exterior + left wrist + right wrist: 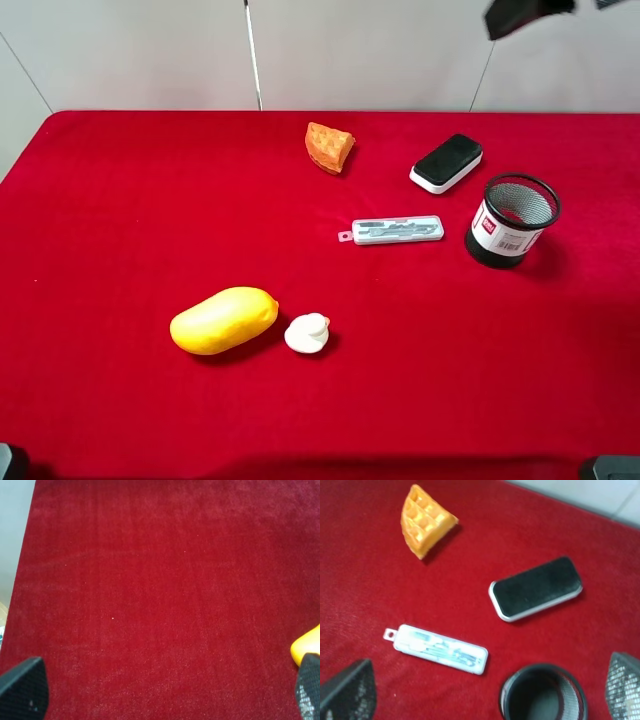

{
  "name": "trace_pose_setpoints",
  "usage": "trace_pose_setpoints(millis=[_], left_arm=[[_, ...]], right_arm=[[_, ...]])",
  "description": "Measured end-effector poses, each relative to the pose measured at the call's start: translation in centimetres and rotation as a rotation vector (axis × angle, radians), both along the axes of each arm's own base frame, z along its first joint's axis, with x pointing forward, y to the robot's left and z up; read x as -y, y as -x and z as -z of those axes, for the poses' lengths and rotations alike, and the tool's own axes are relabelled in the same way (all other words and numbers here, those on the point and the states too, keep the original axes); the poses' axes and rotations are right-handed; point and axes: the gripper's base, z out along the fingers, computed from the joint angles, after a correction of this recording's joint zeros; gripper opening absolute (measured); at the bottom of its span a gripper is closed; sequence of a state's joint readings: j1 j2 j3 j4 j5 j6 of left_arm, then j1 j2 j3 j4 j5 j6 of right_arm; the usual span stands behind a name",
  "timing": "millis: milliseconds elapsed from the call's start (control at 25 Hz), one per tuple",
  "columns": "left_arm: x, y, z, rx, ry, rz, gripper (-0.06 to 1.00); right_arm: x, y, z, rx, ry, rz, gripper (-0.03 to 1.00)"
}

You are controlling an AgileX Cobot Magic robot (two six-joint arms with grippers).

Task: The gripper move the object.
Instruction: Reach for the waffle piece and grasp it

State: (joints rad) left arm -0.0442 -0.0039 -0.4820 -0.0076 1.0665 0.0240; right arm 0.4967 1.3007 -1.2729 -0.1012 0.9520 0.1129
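The orange waffle slice lies on the red cloth at the far middle of the table, grid face up. It also shows in the right wrist view. My right gripper is open and empty, high above the mesh cup, well apart from the waffle. A black part of the right arm shows at the top right of the exterior view. My left gripper is open and empty over bare cloth, with the mango's end by one fingertip.
A yellow mango and a small white piece lie front left. A black-and-white eraser, a clear case and a black mesh cup lie right of the waffle. The table's far edge runs just behind the waffle.
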Motion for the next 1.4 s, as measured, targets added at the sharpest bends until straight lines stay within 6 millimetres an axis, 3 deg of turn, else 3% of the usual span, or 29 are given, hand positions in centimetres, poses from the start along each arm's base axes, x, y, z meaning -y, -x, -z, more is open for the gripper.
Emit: trace_pose_setpoints(millis=[400,840,1120,1400], left_arm=[[0.0,0.0,0.0,0.0,0.0,0.0,0.98],[0.0,0.0,0.0,0.0,0.0,0.0,0.98],[0.0,0.0,0.0,0.0,0.0,0.0,0.98],[0.0,0.0,0.0,0.0,0.0,0.0,0.98]], right_arm=[[-5.6,-4.5,-0.1,0.0,0.046,-0.114,0.69],[-11.1,-10.9,2.2,-0.026,0.114,-0.253,0.69],[-13.3,-14.0,4.5,-0.008,0.166,-0.331,0.69],[-14.7,-16.2,8.3,0.022,0.185,-0.382,0.69]])
